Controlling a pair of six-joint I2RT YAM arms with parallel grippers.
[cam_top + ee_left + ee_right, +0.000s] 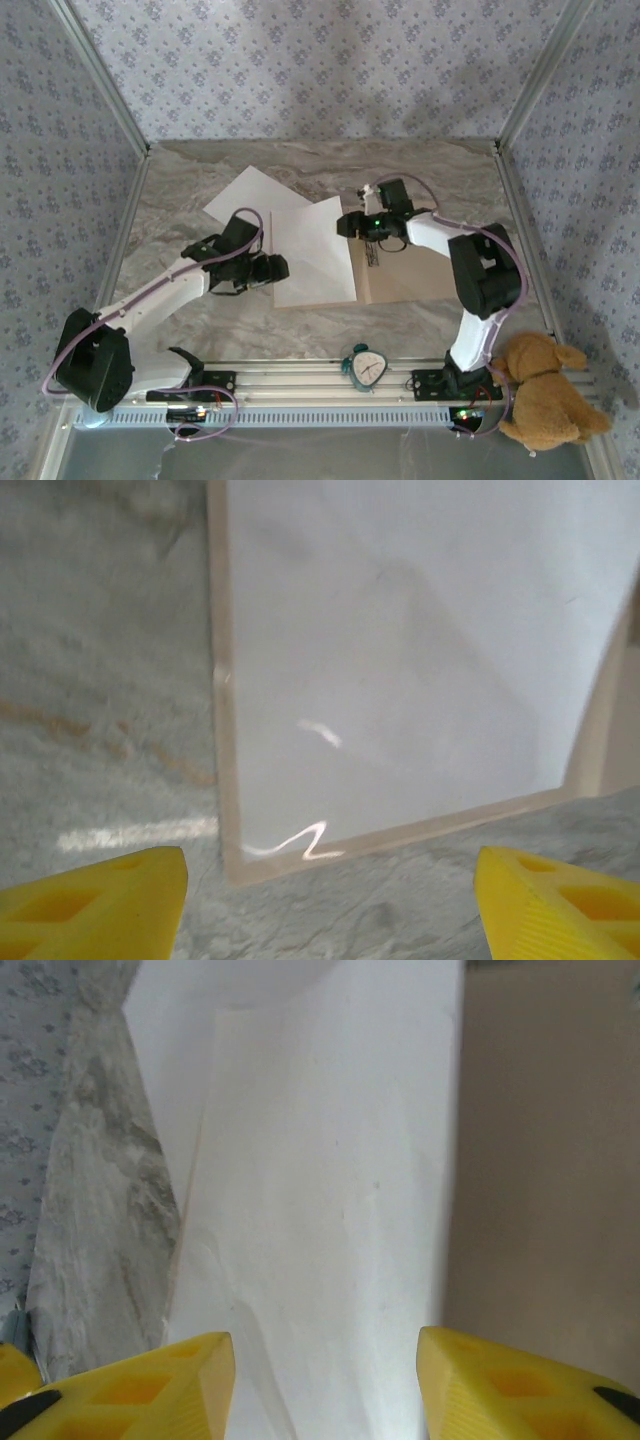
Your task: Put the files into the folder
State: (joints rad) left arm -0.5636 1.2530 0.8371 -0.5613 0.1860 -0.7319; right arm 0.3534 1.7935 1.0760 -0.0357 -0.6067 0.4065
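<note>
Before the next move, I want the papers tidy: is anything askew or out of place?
Yes. One sheet lies on the left half of the open folder, slightly crooked against its edges. The second sheet sits outside the folder on the table, turned at an angle behind the first.

Desk (pixel 300 330): marble-patterned top, grey and beige veining.

Folder (pixel 405 280): tan, lies open and flat, running from centre out toward 3 o'clock. There is dark print near its spine.

Front sheet (pixel 315 255): white, at centre, resting on the folder's left leaf. A thin tan margin shows along its left and near edges.

Back sheet (pixel 245 195): white, on bare desk at 11 o'clock. One corner is overlapped by the front sheet.

Aluminium rail (pixel 300 385): runs along the 6 o'clock edge.
</note>
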